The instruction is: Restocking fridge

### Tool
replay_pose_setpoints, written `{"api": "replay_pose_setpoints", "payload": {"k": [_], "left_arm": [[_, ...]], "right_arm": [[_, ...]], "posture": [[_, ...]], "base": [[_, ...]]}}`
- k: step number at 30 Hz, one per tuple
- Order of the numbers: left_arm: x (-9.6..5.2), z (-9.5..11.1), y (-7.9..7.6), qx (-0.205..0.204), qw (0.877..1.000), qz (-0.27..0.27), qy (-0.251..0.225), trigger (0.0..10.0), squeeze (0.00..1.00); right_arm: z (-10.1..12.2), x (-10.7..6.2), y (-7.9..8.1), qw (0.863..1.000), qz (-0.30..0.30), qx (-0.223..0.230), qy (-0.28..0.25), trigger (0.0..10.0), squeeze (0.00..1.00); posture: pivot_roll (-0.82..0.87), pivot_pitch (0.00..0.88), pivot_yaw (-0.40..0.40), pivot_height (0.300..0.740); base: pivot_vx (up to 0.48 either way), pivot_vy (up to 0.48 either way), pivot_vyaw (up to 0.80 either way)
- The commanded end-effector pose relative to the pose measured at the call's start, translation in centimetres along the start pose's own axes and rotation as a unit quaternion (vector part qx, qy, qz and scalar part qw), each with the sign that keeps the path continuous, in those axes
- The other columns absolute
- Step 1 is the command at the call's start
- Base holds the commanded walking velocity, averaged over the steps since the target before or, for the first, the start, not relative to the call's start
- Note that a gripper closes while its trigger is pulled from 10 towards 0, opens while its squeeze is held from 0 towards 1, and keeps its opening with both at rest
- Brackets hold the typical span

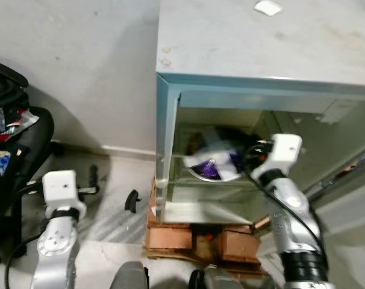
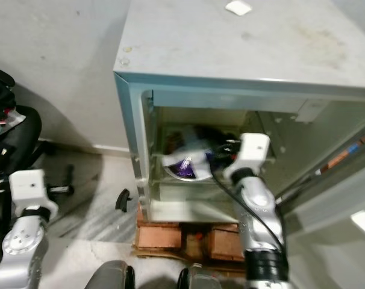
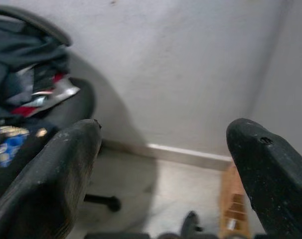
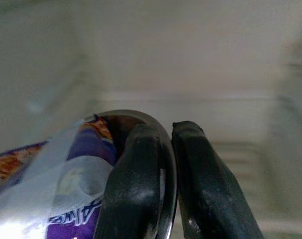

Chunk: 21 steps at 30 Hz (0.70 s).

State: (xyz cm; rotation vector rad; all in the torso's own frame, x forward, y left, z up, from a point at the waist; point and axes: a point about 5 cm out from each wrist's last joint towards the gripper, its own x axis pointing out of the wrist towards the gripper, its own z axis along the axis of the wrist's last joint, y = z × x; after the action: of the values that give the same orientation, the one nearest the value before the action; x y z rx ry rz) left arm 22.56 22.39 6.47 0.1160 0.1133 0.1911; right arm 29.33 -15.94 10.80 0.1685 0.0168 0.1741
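Reaching forward into the small pale-blue open fridge point(image 1: 165, 120), the right arm bends up at the elbow. Its right tool point(image 4: 166, 164) pinches its two black fingers on the rim of one round shiny steel bowl point(image 1: 214, 165) covered with a purple wrapper, inside the fridge. The left arm hangs low, and its left tool point(image 3: 166, 174) is wide open, holding nothing. One black chair point(image 1: 26, 150) stands near it.

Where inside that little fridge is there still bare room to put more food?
The bottom floor of the fridge, under the shelf, looks bare. The shelf above is bare but for one thing: the right claw pinches the rim of a steel bowl of purple packets there.
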Motion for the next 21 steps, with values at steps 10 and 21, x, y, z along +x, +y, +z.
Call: {"api": "replay_pose_setpoints", "payload": {"k": [10, 21], "left_arm": [[-0.4, 0.2, -0.7, -0.005, 1.0, -0.011, -0.003, 10.0, 0.0], [-1.5, 0.0, -0.3, 0.006, 1.0, -0.011, 0.013, 10.0, 0.0]], "right_arm": [[-0.4, -0.8, -1.3, 1.0, -0.022, -0.011, 0.006, 10.0, 0.0], [-1.9, 1.2, -0.8, 0.999, -0.028, 0.008, 0.027, 10.0, 0.0]], "posture": [[0.08, 0.144, -0.069, 0.74], [0.13, 0.197, -0.068, 0.74]], "base": [[0.0, 0.0, 0.0], [0.0, 0.0, 0.0]]}}
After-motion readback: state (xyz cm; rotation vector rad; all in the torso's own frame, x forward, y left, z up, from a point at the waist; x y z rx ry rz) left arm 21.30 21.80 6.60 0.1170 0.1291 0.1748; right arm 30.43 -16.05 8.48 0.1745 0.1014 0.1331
